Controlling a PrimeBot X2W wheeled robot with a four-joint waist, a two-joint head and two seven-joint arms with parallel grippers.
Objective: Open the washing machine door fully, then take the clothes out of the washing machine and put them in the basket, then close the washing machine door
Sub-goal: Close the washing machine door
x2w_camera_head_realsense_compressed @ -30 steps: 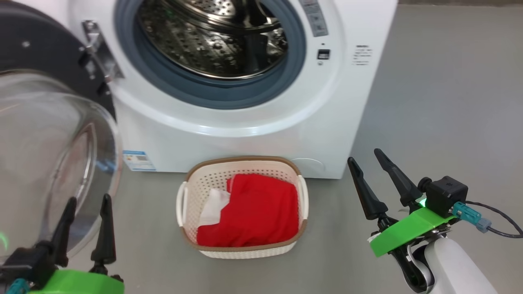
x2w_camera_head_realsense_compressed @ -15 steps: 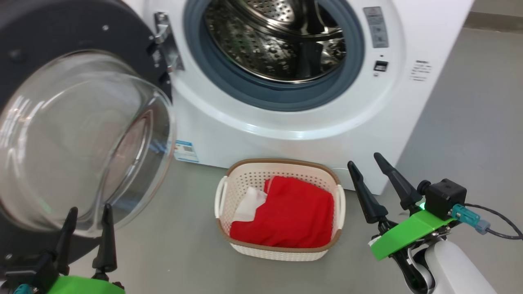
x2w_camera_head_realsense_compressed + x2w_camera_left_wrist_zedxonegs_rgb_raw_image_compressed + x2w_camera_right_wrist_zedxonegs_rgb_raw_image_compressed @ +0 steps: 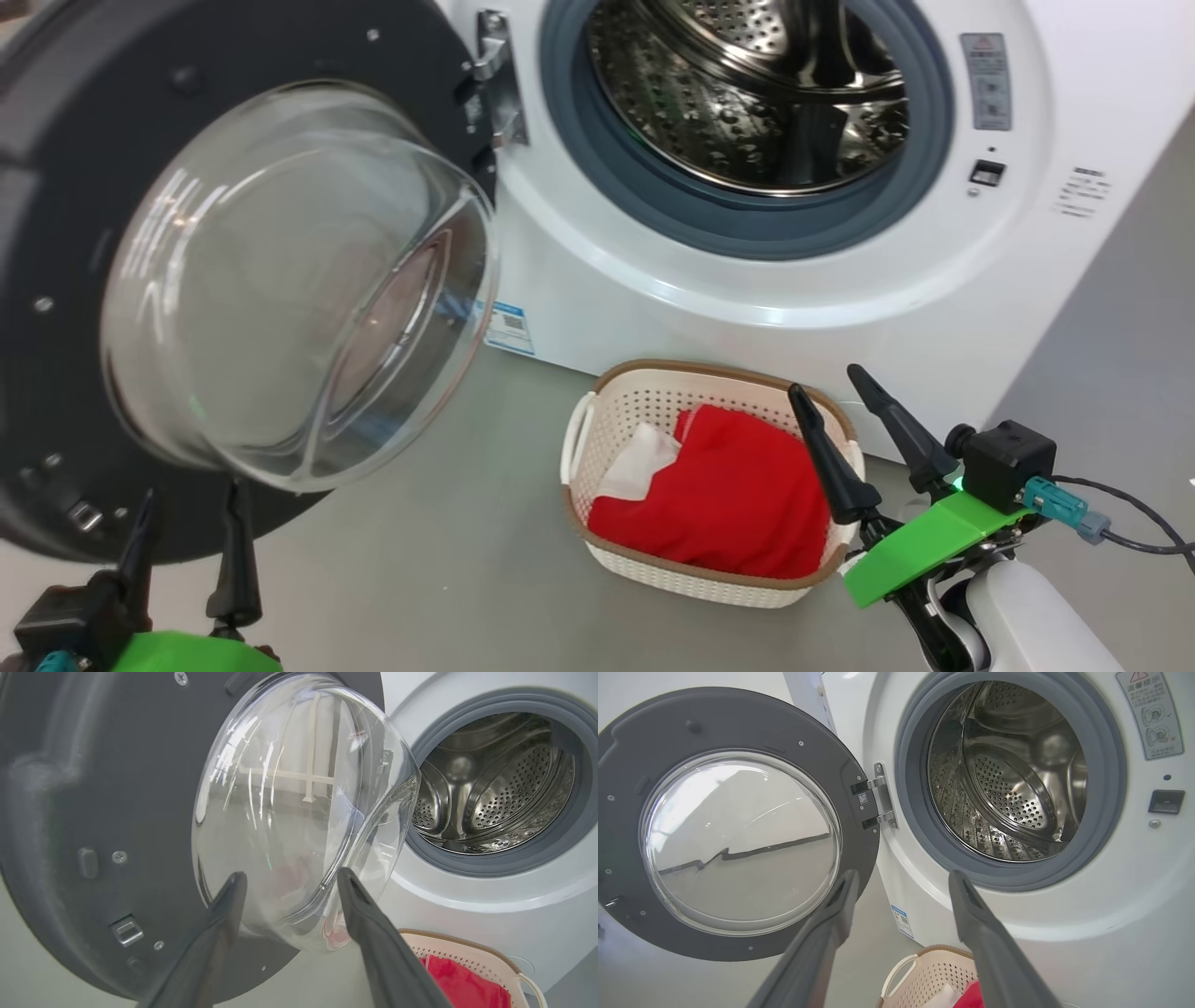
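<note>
The head camera has swung left; the washing machine door (image 3: 56,280), dark-rimmed with a bulging glass bowl, stands open.
The cream perforated basket (image 3: 653,411) on the floor before the washing machine (image 3: 747,308) holds the clothes (image 3: 738,495), red beside white. The steel drum (image 3: 747,103) shows bare metal. The left hand (image 3: 193,492) and right hand (image 3: 823,378) gape wide.

A smooth, plain grey floor (image 3: 439,569) spreads through the room, matte and evenly lit, with only soft shadows. In the right wrist view a pale wall (image 3: 738,680) stands behind.
</note>
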